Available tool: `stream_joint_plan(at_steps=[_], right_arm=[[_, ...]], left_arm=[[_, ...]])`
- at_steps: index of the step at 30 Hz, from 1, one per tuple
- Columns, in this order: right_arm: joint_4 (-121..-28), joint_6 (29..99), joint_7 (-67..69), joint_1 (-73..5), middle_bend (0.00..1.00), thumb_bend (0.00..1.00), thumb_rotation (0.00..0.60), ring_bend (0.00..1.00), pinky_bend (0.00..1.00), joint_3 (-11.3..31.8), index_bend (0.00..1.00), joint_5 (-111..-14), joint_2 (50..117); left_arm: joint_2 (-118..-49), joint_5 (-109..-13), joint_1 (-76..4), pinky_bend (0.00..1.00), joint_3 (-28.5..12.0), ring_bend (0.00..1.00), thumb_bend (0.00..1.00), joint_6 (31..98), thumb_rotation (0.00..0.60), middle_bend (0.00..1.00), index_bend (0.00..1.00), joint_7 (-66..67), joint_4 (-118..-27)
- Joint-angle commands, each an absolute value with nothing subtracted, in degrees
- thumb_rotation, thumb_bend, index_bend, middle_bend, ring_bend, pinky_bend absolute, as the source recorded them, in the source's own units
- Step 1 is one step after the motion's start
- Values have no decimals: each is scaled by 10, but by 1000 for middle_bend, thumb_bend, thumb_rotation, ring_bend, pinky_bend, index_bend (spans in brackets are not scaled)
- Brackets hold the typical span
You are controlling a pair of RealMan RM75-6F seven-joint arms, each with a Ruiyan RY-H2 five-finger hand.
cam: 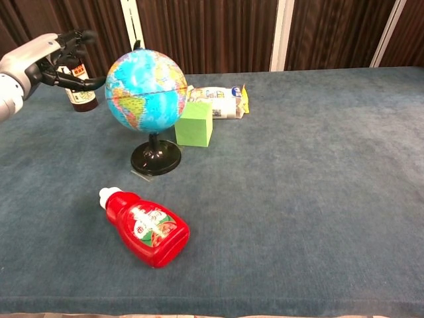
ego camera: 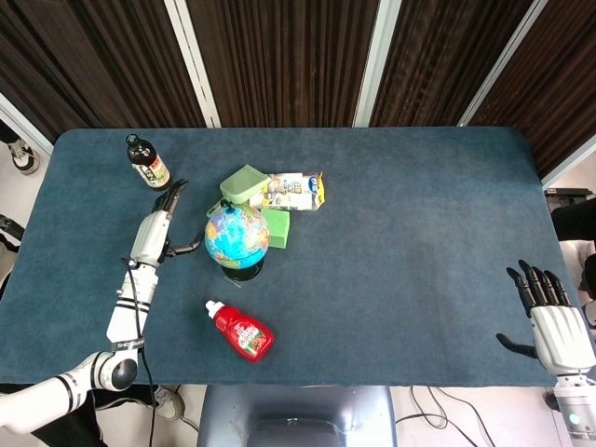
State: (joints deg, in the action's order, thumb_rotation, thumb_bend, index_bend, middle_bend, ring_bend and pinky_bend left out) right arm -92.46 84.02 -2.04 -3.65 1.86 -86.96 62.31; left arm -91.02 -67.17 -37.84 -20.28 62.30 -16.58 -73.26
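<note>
1. The left robot hand (ego camera: pixel 155 232) hovers just left of the globe (ego camera: pixel 237 237), fingers spread, holding nothing.
2. The globe stands upright on its black base, near the left of the blue-carpeted bench (ego camera: pixel 410 214).
3. The right robot hand (ego camera: pixel 554 321) rests open at the bench's near right edge.
4. A dark bottle (ego camera: pixel 147 163), green blocks (ego camera: pixel 277 226), a snack packet (ego camera: pixel 293 191) and a red ketchup bottle (ego camera: pixel 241 331) lie around.
5. Dark wooden slat panels (ego camera: pixel 279 56) back the room.

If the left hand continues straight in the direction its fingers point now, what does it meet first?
Most likely the dark bottle. In the head view the left hand has fingers pointing toward the table's far edge, just right of the bottle. Depth is unclear, so it may pass beside it.
</note>
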Motion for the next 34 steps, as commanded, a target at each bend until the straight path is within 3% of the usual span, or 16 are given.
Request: stream_joint_plan(at_steps=[1,6,10,17,22,28,34], right_arm=[[-925,843,-20,-35,0,52,600,0,0,18,0,-872,623],[-926,847,-22,-33,0,53,600,0,0,16,0,-878,623],[-927,844,-28,-34,0,52,600,0,0,13,0,-881,625],[-931,849,-35,-32,0,53,600,0,0,11,0,-889,628],[-933,849,-42,-33,0,53,600,0,0,7,0,-897,631],[-935,848,-50,-34,0,53,600,0,0,7,0,-900,635],[-933,852,-53,-32,0,52,600,0,0,5,0,-903,637]], left_arm=[[-901,-673,-369,39,-197,0,317,622,600,0,0,-179,-729],[-862,-708,-332,40,-171,0,321,640,600,0,0,-228,-735],[-821,-773,-286,40,-135,0,323,712,600,0,0,-244,-760],[-702,-898,-169,34,-15,0,321,844,600,0,0,-175,-842],[-678,-960,-92,8,51,0,329,933,600,0,0,-164,-825],[-708,-965,-57,0,53,0,344,973,600,0,0,-178,-756],[-716,-958,-57,0,47,0,346,956,600,0,0,-164,-743]])
